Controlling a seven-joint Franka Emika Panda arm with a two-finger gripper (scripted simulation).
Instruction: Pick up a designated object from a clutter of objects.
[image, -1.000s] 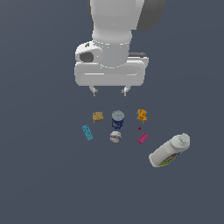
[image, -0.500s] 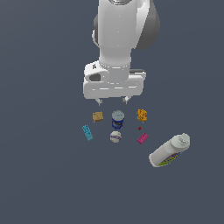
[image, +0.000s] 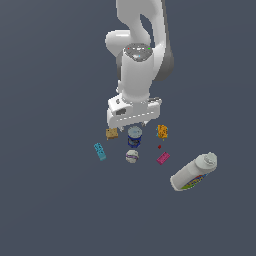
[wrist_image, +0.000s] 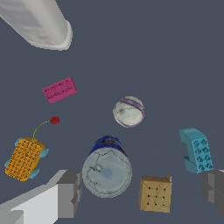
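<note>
In the exterior view the items, read from that view's left to its right, lay as follows. A cyan bar (image: 100, 151) sat farthest left. A tan block (image: 111, 133) came next, beside the blue can (image: 134, 136). A white ball (image: 132, 156) with a purple band sat at 6 o'clock of the can, close to it but apart. A magenta bar (image: 163, 158) lay at 4 o'clock of the can. An orange block (image: 162, 131) lay at 3 o'clock. A large white bottle (image: 194, 172) stood upright well to the right.

The hand (image: 134, 120) hung directly above the can, at its 12 o'clock, with both fingers spread wide and nothing held. In the wrist view the can's pale lid (wrist_image: 106, 171) sat between the two grey fingertips (wrist_image: 70, 192), nearer one of them and touching neither.
</note>
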